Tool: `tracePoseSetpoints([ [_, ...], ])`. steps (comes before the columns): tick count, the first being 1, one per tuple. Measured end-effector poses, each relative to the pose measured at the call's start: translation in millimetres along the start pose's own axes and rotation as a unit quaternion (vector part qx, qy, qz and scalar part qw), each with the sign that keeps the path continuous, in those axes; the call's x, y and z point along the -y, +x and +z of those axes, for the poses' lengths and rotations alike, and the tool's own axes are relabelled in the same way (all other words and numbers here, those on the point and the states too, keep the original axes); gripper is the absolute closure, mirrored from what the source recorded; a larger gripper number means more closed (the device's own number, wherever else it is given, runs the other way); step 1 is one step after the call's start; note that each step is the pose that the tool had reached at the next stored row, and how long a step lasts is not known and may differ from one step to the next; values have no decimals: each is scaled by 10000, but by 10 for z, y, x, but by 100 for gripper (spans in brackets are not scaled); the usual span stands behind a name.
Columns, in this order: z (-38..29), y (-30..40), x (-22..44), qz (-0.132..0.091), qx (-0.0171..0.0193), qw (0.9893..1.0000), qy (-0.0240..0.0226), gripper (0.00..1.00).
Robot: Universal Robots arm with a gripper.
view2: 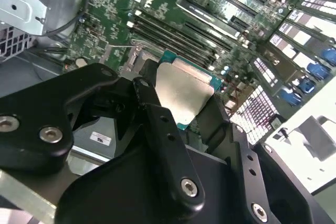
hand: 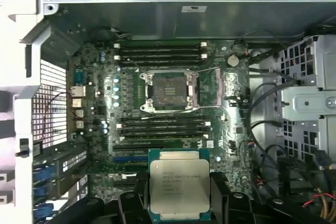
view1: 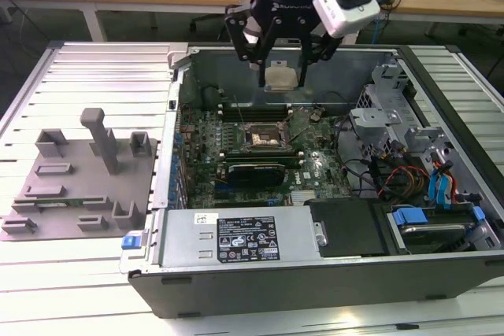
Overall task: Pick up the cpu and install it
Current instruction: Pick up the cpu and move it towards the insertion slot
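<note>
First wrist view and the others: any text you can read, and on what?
cpu: faint print on its lid, too small to read.
power supply label: dense print, too small to read.
case wall sticker: blurred, unreadable.
So no text can be quoted.

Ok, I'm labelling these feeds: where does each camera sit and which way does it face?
Exterior view: off the arm, looking down into the open case; end effector shows, gripping the cpu.
First wrist view: on the wrist, facing squarely at the motherboard; fingers show.
Second wrist view: on the wrist, looking slantwise past the black fingers.
All share the cpu.
</note>
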State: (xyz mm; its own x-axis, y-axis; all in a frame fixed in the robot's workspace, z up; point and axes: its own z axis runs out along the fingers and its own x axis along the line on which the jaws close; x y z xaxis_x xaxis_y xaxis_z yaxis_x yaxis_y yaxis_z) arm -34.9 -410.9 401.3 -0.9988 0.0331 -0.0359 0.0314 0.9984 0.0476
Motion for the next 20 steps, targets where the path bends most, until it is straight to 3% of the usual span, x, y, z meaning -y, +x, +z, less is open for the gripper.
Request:
tracePoseSetpoints([
  [3,4,-3,-1,0,1,10000,-2,45],
  [9,174,3,-7,1,0,10000,0,45],
  [14,312,11,-90,0,0,10000,0,45],
  [20,419,18,-186,0,1,10000,-1,45],
])
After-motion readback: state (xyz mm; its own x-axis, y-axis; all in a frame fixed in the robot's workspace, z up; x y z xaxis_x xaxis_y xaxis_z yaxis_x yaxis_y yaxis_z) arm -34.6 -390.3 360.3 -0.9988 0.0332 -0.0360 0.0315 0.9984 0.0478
